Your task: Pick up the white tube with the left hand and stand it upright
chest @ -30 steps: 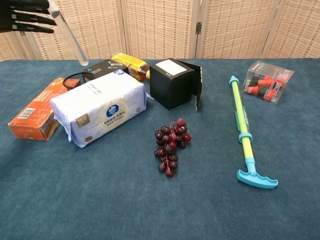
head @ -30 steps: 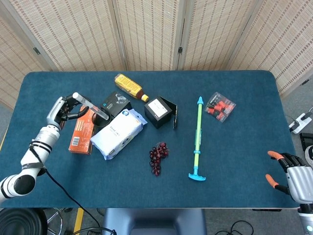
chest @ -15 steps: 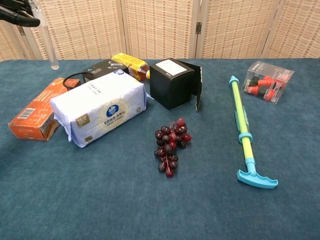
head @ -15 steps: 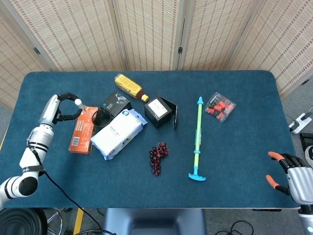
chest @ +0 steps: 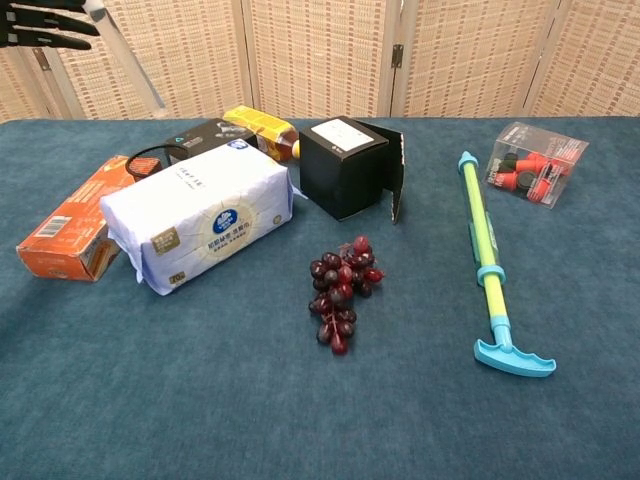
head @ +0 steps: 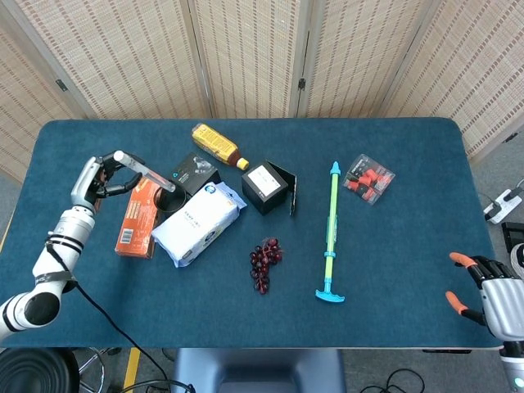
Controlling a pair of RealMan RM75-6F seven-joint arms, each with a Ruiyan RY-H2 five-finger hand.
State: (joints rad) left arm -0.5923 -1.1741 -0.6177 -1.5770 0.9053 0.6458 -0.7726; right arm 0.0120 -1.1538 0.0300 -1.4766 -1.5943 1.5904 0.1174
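My left hand [head: 97,179] holds the white tube [head: 146,170] in the air above the left side of the table. The tube slants down and to the right from the hand. In the chest view only the dark fingers [chest: 45,24] show at the top left corner, with the tube [chest: 128,62] slanting down from them above the table. My right hand [head: 491,296] hangs open off the table's near right corner, holding nothing.
Under the tube lie an orange box [head: 137,219], a black ring [head: 169,196] and a white tissue pack [head: 196,223]. Further right are a yellow bottle [head: 217,144], a black box [head: 268,187], grapes [head: 264,264], a green-blue pump [head: 330,233] and a clear toy pack [head: 368,178].
The tube hung nearly straight down from my left hand half a second ago; now it slants to the right again, and the hand has shifted slightly right.
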